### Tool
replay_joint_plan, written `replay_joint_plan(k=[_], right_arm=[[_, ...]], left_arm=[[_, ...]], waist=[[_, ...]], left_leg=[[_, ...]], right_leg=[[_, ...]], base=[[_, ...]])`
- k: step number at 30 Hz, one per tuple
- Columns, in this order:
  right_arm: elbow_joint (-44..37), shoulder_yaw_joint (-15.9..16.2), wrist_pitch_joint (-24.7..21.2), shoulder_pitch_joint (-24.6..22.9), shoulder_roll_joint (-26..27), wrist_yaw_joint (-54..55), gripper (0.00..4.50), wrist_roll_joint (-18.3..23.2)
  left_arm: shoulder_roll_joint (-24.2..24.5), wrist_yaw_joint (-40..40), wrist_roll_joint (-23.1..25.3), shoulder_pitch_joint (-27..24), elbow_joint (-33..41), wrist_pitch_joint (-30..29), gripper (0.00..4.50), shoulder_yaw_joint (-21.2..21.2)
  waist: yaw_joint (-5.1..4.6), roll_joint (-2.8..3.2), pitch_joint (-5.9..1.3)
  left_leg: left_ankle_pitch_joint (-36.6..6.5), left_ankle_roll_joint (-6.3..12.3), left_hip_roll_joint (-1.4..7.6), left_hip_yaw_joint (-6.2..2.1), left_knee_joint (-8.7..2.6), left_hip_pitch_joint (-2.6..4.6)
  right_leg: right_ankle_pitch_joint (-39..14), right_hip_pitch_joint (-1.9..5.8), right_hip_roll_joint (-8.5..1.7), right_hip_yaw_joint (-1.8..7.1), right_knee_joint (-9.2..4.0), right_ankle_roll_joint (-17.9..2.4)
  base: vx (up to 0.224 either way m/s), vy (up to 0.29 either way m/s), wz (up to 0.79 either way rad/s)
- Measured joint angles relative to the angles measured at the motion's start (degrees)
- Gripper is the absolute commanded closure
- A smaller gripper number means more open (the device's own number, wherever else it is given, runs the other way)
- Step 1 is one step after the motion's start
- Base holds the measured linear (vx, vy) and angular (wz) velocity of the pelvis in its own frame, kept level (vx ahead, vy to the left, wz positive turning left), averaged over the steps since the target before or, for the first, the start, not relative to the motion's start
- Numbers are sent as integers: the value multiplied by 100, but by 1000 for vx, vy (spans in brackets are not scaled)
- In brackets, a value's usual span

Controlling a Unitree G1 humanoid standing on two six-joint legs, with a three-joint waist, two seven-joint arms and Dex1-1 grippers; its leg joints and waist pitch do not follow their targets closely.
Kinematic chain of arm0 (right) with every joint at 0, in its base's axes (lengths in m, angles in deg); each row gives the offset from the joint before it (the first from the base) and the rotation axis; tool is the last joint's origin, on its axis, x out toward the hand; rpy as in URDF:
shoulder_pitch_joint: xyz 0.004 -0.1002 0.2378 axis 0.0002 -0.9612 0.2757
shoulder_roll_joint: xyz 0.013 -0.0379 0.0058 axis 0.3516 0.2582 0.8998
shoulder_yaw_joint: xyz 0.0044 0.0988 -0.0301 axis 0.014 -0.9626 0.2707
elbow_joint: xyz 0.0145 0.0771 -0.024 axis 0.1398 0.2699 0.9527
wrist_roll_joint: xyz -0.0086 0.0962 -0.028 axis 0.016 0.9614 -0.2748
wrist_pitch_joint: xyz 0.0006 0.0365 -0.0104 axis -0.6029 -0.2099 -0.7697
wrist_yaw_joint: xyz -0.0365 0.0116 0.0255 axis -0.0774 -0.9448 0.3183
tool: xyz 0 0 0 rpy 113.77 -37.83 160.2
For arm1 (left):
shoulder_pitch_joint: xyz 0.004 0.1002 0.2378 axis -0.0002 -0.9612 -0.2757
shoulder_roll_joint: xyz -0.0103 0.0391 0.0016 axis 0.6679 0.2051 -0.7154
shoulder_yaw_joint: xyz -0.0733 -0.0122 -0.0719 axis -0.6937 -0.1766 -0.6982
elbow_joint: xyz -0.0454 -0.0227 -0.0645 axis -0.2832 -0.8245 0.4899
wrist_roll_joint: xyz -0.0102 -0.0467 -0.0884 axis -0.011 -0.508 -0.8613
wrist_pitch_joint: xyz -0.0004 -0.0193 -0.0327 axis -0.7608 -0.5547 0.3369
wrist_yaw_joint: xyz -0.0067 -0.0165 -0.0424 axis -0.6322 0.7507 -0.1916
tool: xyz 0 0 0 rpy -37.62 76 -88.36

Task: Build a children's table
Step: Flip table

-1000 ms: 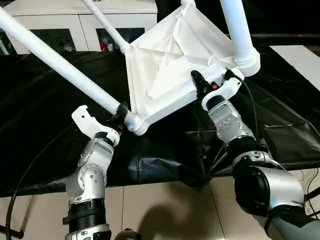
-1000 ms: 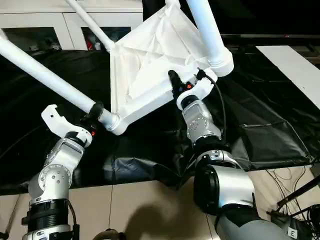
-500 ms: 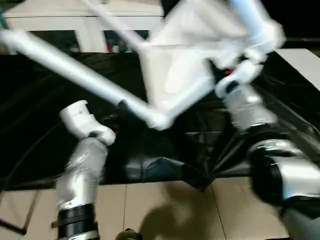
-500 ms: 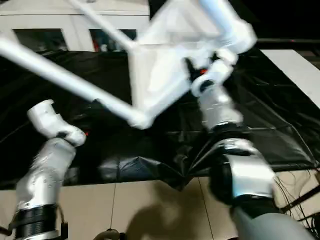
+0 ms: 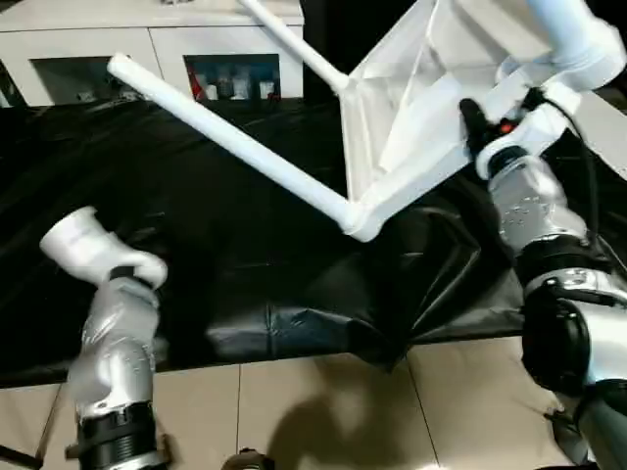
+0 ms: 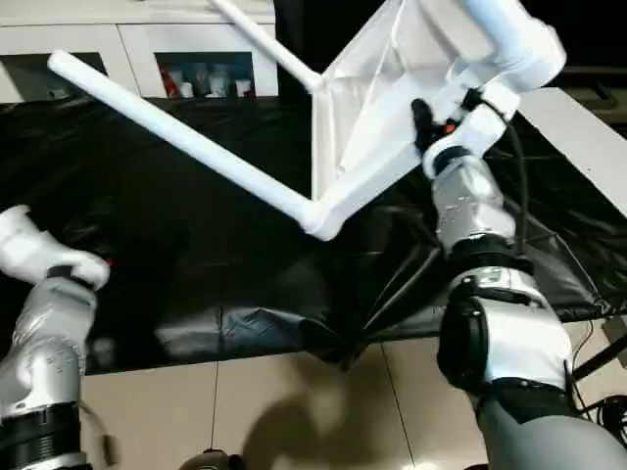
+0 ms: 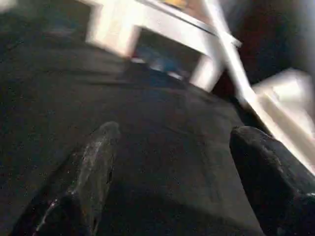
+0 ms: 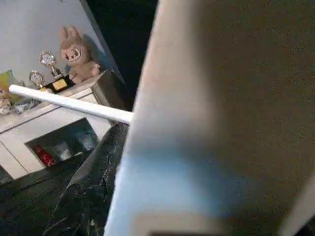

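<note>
The children's table hangs tilted in the air with the ribbed underside of its white tabletop [image 5: 411, 108] facing me. A long white leg [image 5: 235, 142] runs from the low corner socket [image 5: 361, 223] up to the left. Two more legs [image 5: 578, 29] stick out at the top. My right gripper [image 5: 477, 122] is shut on the tabletop's rim beside the right corner socket; one black finger [image 8: 96, 182] lies against the white plastic. My left arm [image 5: 118, 333] stands low at the left, well clear of the table. The left gripper [image 7: 177, 162] is open over the black sheet, holding nothing.
A crinkled black sheet [image 5: 196, 245] covers the work table under the children's table, ending above beige tiles [image 5: 323, 411] near me. A white cabinet [image 5: 167, 39] with glass doors stands at the back left, and a plush toy [image 8: 74, 51] sits on top of it.
My left gripper has come off the leg near the low corner socket and swung to the left. The right arm has carried the table to the right. The camera also shifted.
</note>
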Motion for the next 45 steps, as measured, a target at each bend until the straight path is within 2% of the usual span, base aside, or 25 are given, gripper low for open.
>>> replay_joint_plan(k=[3, 8, 10, 13, 17, 20, 26, 31, 41, 42, 45], right_arm=[[-1, 275, -11, 165, -51, -7, 239, -332], [-7, 617, -5, 332, -56, 1, 241, -715], [-32, 686, -2, 345, -44, 10, 241, -819], [-87, 773, 1, 345, -19, 28, 242, -910], [-148, 910, 7, 361, 51, 49, 243, -1059], [-161, 970, -2, 379, 80, 30, 245, -1130], [-213, 1087, -96, 405, 80, -20, 246, -1271], [-290, 1172, -228, 430, 80, -144, 247, -1356], [-399, 1242, -600, 511, 91, -396, 248, -1372], [-422, 1241, -639, 511, 90, -431, 181, -1370], [-352, 1320, -908, 399, 110, -621, 175, -1409]], left_arm=[[280, 38, 452, 89, 158, 283, 53, 329], [650, 26, 924, 586, 634, 509, 53, 411], [719, 83, 967, 754, 856, 487, 53, 426], [781, 546, 724, 865, 1100, 172, 53, 680], [908, 1414, 292, 767, 1303, -467, 53, 1427], [1054, 1944, 157, 595, 1430, -786, 53, 1871], [1116, 2504, -14, 443, 1549, -1178, 53, 2324], [1254, 3030, -499, 414, 1858, -1536, 53, 2530], [1279, 2963, -439, 417, 1874, -1711, 53, 2484], [1280, 2943, -440, 421, 1874, -1744, 53, 2465], [1272, 2846, -429, 444, 1853, -1777, 53, 2411]], waist=[[-14, 0, 0], [7, -14, -2], [12, -15, -3], [22, -22, -7], [12, -27, -6], [2, -27, -6], [-1, -27, -6], [-12, -27, -6], [-121, -31, -8], [-129, -33, -10], [-141, -55, -16]], left_leg=[[0, -1, 1, -1, 0, 2], [1, -2, 5, -2, 3, 3], [1, -2, 4, -1, 10, 4], [1, -2, 3, 3, 19, 3], [1, -2, 3, 4, 25, 4], [1, -3, 7, 2, 22, 6], [2, -4, 7, 2, 24, 8], [2, -5, 7, 2, 23, 15], [2, -5, 7, 4, 21, 27], [2, -6, 7, 4, 21, 29], [2, -6, 8, 6, 16, 34]], right_leg=[[0, 2, 0, -3, 3, -1], [1, 7, -1, -9, 9, -3], [1, 12, -3, -8, 10, -3], [1, 12, -7, -6, 16, -3], [0, 5, -7, -2, 32, -5], [0, 2, -3, -4, 37, -6], [1, 5, -3, -3, 38, -7], [1, 9, -2, -2, 39, -7], [1, 18, 0, 5, 39, -7], [1, 19, 1, 7, 39, -7], [0, 18, 6, 13, 38, -8]], base=[[0, 0, 0], [0, 0, 0], [0, 0, 0], [0, 0, 0], [0, 0, 0], [0, 0, 0], [0, 0, 0], [0, 0, 0], [0, 0, 0], [0, 0, 0], [0, 0, 0]])
